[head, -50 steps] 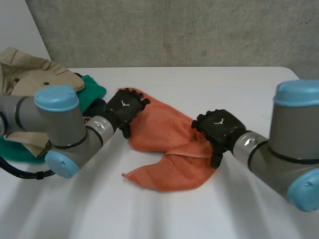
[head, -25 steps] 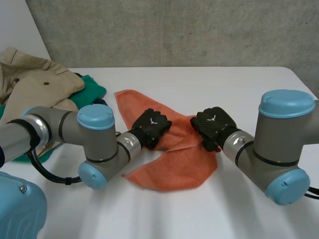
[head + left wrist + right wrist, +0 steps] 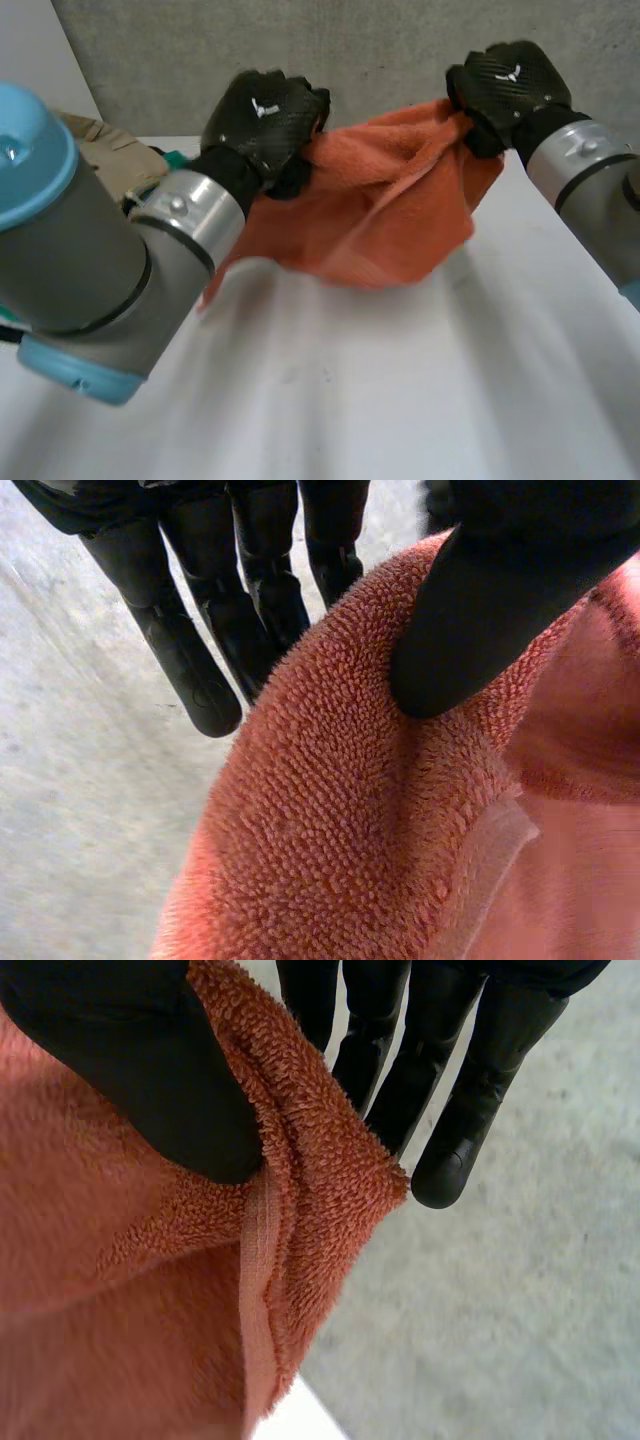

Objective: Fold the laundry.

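Grey concrete wall (image 3: 400, 50) backs a white table (image 3: 400, 400), and both hands are up above it with the orange towel (image 3: 385, 210) strung between them. The left hand (image 3: 262, 120) is clamped on one end of the towel's upper edge. In its wrist view the thumb (image 3: 500, 610) presses into the terry pile while the straight fingers (image 3: 190, 650) lie behind the cloth, pinching the fold between them. The right hand (image 3: 508, 85) grips the other end of that edge the same way, with its thumb on the near face just beside the hemmed band and its fingers straight at the back.

The towel sags a little between the two grips and hangs in loose folds, with one corner trailing low toward the left arm (image 3: 90, 270) (whether it touches the table I cannot tell).

A beige garment (image 3: 110, 150) and a green garment (image 3: 175, 158) lie at the table's far left edge, partly hidden by the left arm, which bulks over the near left corner. The right arm (image 3: 590, 170) comes in along the right edge. Open white table runs from beneath the towel to the near edge.
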